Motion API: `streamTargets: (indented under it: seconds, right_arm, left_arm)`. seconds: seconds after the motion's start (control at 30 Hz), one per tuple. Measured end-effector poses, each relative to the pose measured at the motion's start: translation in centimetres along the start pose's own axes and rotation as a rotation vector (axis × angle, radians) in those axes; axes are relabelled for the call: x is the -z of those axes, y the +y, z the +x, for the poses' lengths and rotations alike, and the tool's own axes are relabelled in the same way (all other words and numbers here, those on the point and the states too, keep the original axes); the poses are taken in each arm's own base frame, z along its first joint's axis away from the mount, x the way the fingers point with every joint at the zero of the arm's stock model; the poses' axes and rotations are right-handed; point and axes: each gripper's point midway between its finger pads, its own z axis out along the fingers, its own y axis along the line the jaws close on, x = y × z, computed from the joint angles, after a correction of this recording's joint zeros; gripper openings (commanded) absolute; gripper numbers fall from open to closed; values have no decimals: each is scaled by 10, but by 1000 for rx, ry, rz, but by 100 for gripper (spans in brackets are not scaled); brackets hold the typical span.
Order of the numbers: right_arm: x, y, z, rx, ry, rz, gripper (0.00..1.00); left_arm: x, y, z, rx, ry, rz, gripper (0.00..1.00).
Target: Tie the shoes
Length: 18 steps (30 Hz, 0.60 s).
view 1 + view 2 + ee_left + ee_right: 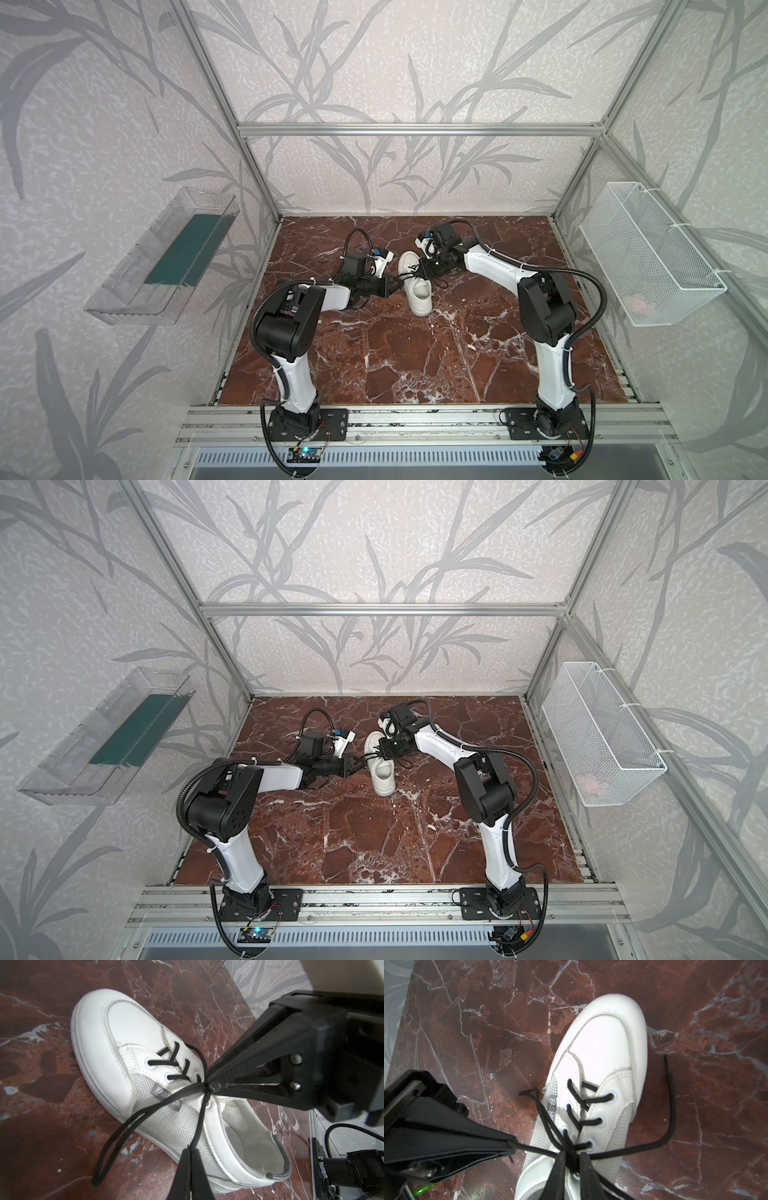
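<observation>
White leather-and-mesh sneaker (pixel 415 286) sits sole-down on the glossy red-brown marbled desk (pixel 415 365), with leaf-print walls around it. Thin black cord laces (pixel 145 1113) cross over the sneaker's eyelets. The left gripper (pixel 190 1148) is pinched on a lace beside the sneaker, and the right gripper (pixel 572 1157) is clamped at the crossing.

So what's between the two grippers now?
A taut black lace crossing the sneaker, running from left gripper to right gripper; the right wrist view shows it.
</observation>
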Motion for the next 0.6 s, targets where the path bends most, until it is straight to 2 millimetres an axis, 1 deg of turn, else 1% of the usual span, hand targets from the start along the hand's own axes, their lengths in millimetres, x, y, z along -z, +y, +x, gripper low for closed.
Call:
streamTargets:
  seconds: [0.2, 0.4, 0.6]
  right_arm:
    - [0, -3, 1, 10, 5, 57, 13]
    - [0, -4, 2, 19, 7, 95, 12]
    - [3, -6, 2, 18, 11, 111, 12]
  left_arm:
    - [5, 1, 5, -24, 28, -33, 0]
    - [7, 6, 19, -39, 86, -62, 0]
    - [13, 6, 19, -68, 100, -89, 0]
